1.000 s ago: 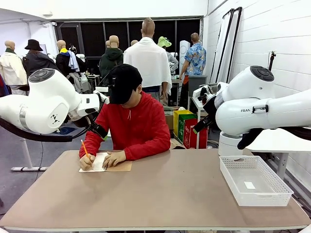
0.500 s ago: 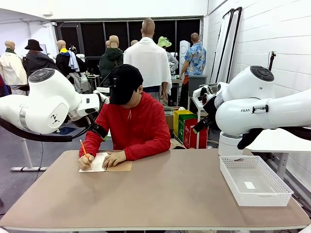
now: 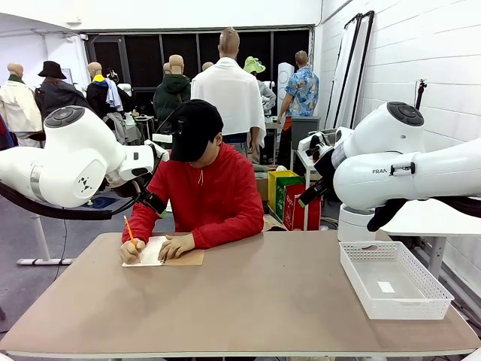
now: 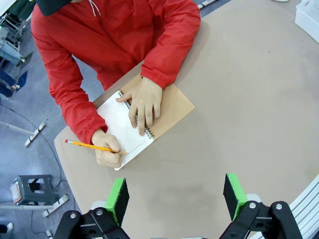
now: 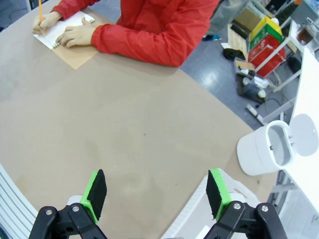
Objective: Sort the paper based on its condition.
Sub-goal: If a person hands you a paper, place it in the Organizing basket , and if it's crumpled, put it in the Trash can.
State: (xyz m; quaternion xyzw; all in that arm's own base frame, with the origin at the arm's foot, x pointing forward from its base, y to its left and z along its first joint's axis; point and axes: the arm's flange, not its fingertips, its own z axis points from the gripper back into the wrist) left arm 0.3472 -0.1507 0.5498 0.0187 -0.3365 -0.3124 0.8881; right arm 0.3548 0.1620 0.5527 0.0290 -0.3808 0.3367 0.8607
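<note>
Pencil (image 4: 87, 146) shifted, notebook page (image 4: 117, 122) beyond left hand (image 4: 174, 196)

notebook (image 3: 192, 258) — 1 | pencil (image 3: 128, 228) 1 | basket (image 3: 409, 307) 1 | person (image 3: 214, 199) 1 | claws (image 4: 175, 186) (image 5: 155, 181) — 2

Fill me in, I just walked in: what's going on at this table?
A person is writing with a pencil in a spiral notebook at the far side of the table. The left gripper and right gripper hover open above it, holding nothing. A white mesh basket sits at the robot's right.

white rounded arms (image 3: 68, 162), black jaws (green pads (image 4: 117, 199)), person's red sleeves (image 4: 75, 94)
</note>
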